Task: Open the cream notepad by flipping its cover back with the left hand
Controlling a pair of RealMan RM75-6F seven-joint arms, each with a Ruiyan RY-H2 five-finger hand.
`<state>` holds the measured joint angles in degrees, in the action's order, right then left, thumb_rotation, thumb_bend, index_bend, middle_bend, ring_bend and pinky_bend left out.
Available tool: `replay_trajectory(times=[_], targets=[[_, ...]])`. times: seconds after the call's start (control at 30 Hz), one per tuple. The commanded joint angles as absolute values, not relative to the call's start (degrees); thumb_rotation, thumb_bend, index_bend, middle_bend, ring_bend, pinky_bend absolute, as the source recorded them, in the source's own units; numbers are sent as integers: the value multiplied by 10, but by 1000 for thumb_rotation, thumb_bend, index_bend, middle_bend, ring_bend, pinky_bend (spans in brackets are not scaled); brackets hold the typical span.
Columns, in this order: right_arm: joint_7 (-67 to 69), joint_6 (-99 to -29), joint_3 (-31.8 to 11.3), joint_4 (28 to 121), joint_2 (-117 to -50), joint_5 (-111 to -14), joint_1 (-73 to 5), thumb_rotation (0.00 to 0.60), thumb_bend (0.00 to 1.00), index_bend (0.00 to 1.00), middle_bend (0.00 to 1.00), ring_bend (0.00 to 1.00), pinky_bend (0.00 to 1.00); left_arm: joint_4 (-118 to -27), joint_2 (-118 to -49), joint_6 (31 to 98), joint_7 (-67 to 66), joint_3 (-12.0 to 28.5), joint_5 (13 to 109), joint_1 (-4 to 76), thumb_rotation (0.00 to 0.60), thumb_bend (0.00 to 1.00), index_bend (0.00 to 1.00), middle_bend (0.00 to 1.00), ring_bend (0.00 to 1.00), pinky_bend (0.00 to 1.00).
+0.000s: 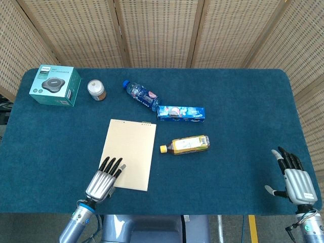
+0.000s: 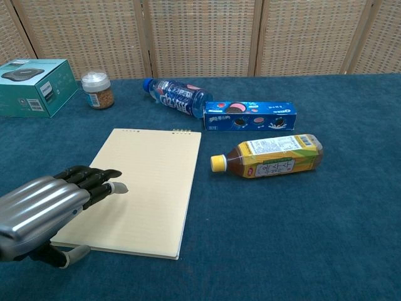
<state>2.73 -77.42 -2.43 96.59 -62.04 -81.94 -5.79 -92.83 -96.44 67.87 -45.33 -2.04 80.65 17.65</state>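
The cream notepad [image 1: 129, 153] [image 2: 146, 185] lies closed and flat on the blue table, its spiral binding along the far edge. My left hand [image 1: 105, 181] [image 2: 51, 211] hovers over the notepad's near left corner, palm down, fingers stretched out and apart, holding nothing. Whether the fingertips touch the cover I cannot tell. My right hand [image 1: 292, 177] hovers over the table's near right edge, fingers spread, far from the notepad; the chest view does not show it.
A yellow tea bottle [image 1: 186, 145] [image 2: 269, 157] lies just right of the notepad. Beyond it sit a blue cookie box [image 1: 181, 113] [image 2: 249, 116] and a water bottle [image 1: 141, 95] [image 2: 175, 95]. A small jar [image 1: 96, 89] [image 2: 97, 89] and a teal box [image 1: 55, 85] [image 2: 28, 86] stand far left.
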Motion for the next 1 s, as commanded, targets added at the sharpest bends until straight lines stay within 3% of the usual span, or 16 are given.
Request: replay_trajectory(times=[0.03, 1.0], targets=[[28, -774, -24, 966, -620, -820, -58, 600, 53, 17, 0, 0, 0, -925, -969, 675, -458, -21, 804, 180, 600, 331, 0, 0, 0, 0], [38, -771, -22, 970, -618, -822, -59, 600, 53, 17, 0, 0, 0, -875, -1015, 684, -462, -16, 797, 194, 600, 369, 0, 0, 0, 0]])
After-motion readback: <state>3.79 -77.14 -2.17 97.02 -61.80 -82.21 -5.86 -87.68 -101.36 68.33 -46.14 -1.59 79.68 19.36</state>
